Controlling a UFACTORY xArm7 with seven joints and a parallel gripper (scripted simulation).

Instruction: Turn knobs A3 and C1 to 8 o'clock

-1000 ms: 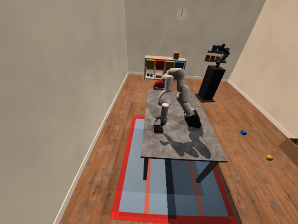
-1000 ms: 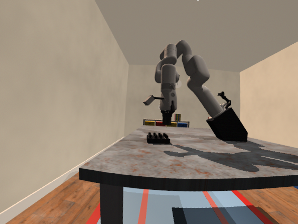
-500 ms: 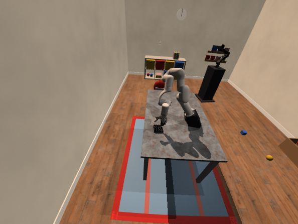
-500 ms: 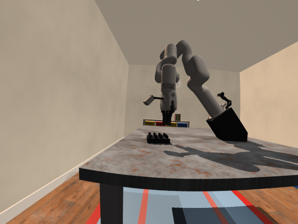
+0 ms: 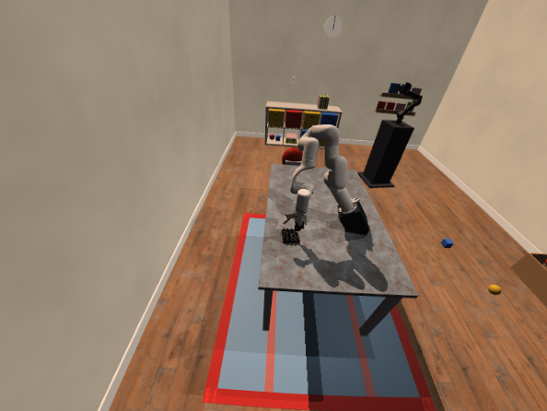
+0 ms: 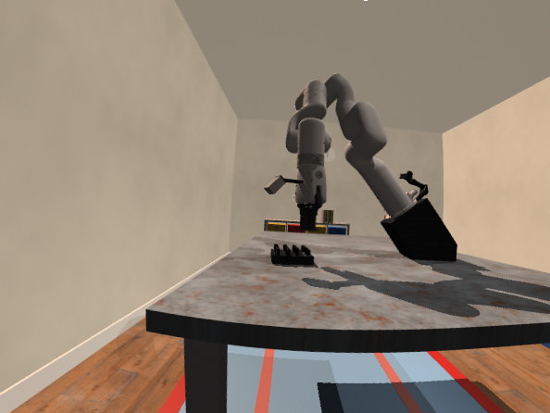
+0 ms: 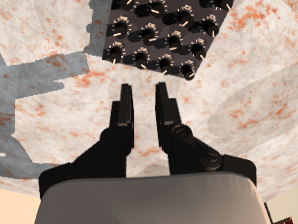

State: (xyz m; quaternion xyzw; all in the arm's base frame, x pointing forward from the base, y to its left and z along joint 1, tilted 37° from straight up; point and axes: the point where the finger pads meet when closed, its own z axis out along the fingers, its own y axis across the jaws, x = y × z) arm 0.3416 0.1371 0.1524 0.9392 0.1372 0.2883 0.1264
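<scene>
My pincer [image 5: 299, 227] [image 6: 307, 228] [image 7: 143, 97] hangs above the desk [image 5: 338, 276] [image 6: 259, 301] [image 7: 50, 85], its fingers parted by a narrow gap and gripping nothing, just beside the knob box [image 5: 290, 237] [image 6: 293, 257] [image 7: 165, 37], which stands on the desktop. Knobs crowd close together — a fingertip lowered slightly off-centre could, I judge, nudge a neighbour from its mark. Too narrow a gap might land on a knob's top and shove the box; names too small to read here invite picking the wrong knob.
</scene>
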